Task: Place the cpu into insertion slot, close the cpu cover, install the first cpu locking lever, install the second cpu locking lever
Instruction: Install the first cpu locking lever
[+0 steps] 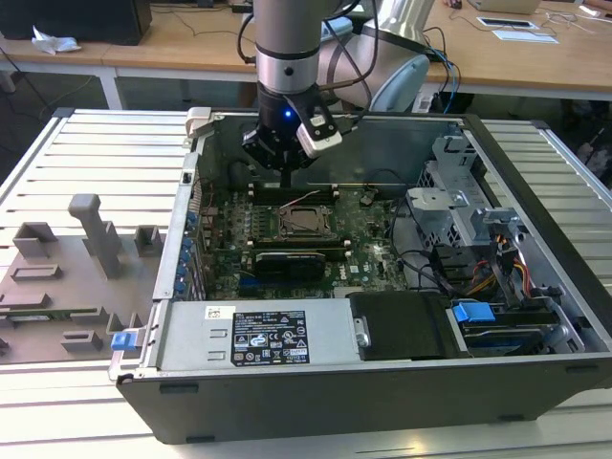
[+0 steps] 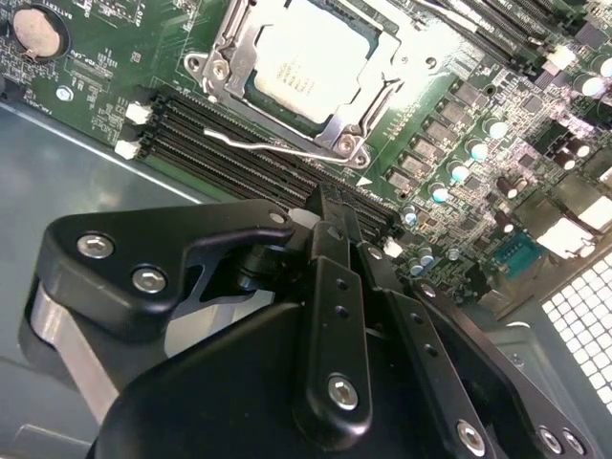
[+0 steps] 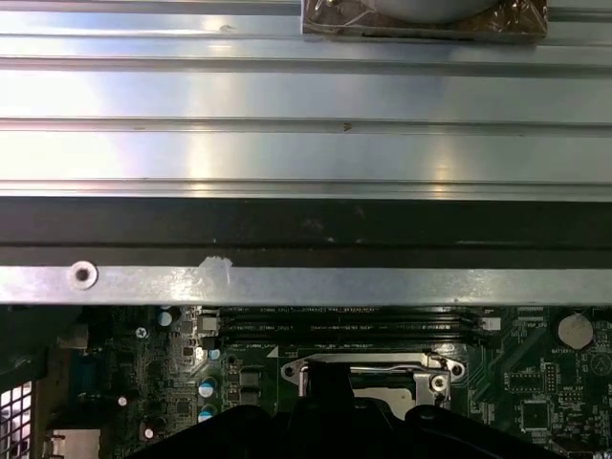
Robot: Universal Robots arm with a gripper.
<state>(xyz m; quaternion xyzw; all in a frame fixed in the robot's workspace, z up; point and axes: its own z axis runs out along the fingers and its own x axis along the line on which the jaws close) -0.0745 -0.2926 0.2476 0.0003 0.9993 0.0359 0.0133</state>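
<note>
The cpu [image 2: 298, 59] lies flat in the insertion slot [image 1: 304, 222] in the middle of the green motherboard. The cpu cover [image 2: 228, 46] is folded down around it, so the chip's pale top shows through the window. A thin silvery locking lever [image 2: 253, 143] runs along the socket's edge beside the memory slots; I cannot tell whether it is latched. My gripper [image 1: 287, 179] hangs above the board, just behind the socket, between it and the case's rear wall. Its black fingers [image 2: 327, 225] are shut together with nothing held. The socket [image 3: 368, 368] sits just past the gripper's dark body.
Long black memory slots [image 2: 220, 129] lie between gripper and socket. The case's metal wall [image 3: 306, 153] stands close behind. A power supply [image 1: 258, 335] and drive bay [image 1: 497, 320] line the front. Grey fixtures [image 1: 86, 239] stand on the table at the exterior view's left.
</note>
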